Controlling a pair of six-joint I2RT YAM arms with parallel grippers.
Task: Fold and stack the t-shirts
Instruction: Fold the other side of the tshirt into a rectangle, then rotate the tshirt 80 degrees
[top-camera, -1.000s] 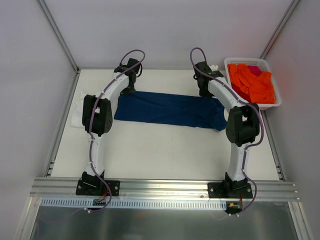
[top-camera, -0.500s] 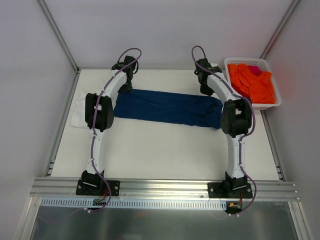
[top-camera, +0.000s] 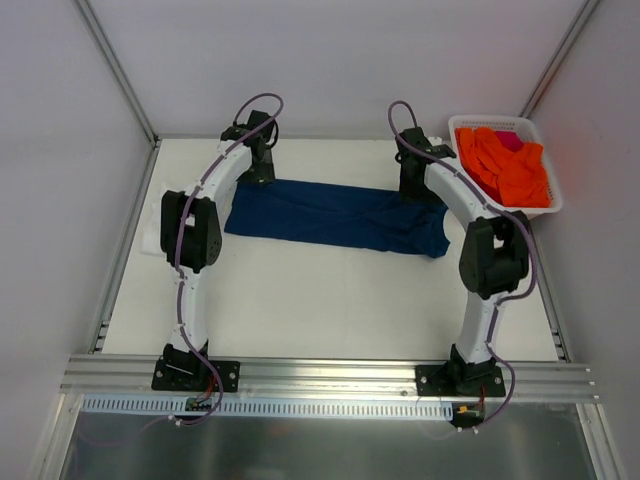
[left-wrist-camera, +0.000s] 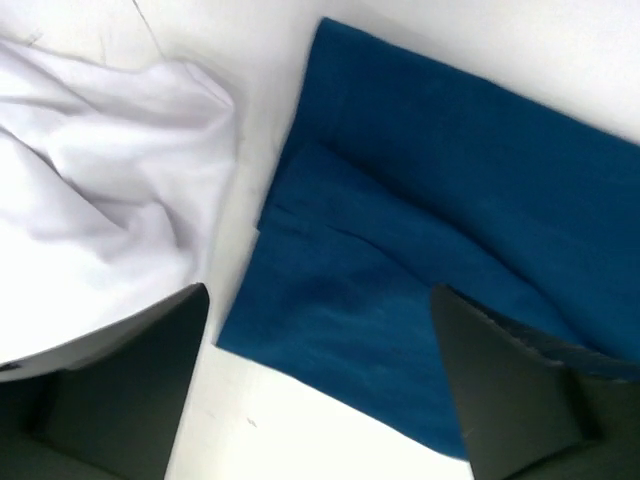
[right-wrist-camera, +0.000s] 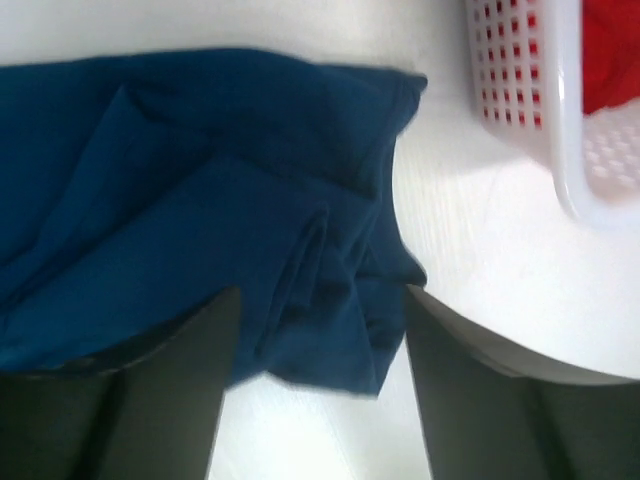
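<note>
The navy blue t-shirt (top-camera: 335, 215) lay as a long folded strip across the far half of the table (top-camera: 330, 300), running left to right between the two arms; the left gripper (top-camera: 262, 172) hung over the strip's left end with its jaws spread wide and nothing between them; in the left wrist view its fingers (left-wrist-camera: 130, 390) framed the shirt's corner, where one folded layer lay over another; the plain white t-shirt (left-wrist-camera: 100, 190) lay crumpled just beside that end, a thin gap of bare table between the two; from above it was mostly hidden behind the left arm; the right gripper (top-camera: 412, 185) stood over the strip's right end, jaws likewise parted and holding nothing; below it the navy cloth was bunched in several folds; a white basket (top-camera: 490, 119) stood near that end at the table's far right corner, apart from the shirt, holding orange cloth (top-camera: 505, 165) and a bit of pink cloth (top-camera: 512, 141)
</note>
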